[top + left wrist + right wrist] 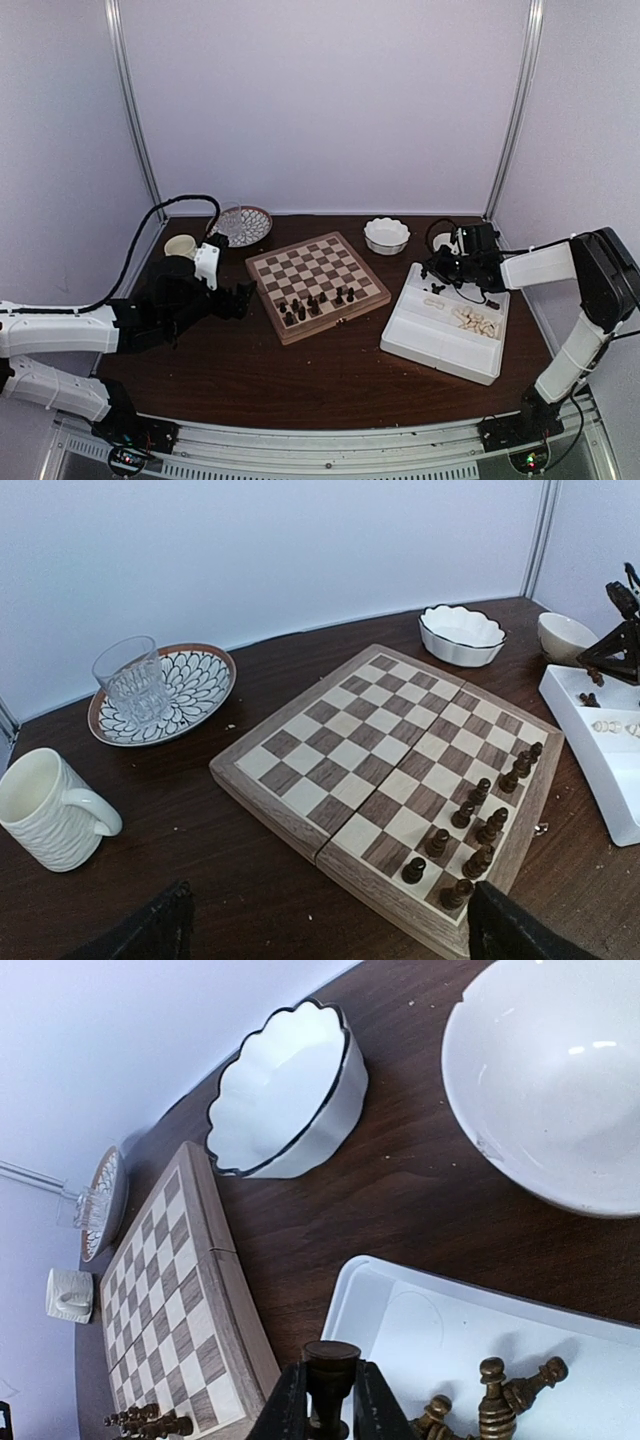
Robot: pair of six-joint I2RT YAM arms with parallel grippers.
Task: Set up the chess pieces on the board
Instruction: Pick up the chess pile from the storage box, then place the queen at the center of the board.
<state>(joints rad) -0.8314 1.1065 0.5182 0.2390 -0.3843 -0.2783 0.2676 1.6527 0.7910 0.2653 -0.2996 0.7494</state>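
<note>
While the right pincer (pixel 330 1415) hangs over the far end of the white tray (pixel 420 1330), its jaws are clenched on a dark chess piece (pixel 332 1365) held upright between them, with loose dark pieces (pixel 490 1400) lying in the tray just beside it. The left pincer (pixel 238 297), spread wide and empty, sits at the left edge of the board (pixel 318 262), whose near rows carry standing dark men (pixel 315 303)

Two bowls (pixel 285 1100) (pixel 560 1080), one mug (pixel 50 810), one glass (pixel 133 680)

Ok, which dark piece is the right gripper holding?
The flat-topped dark piece clamped upright in the right gripper; a few other dark pieces sit loose in the white tray.
</note>
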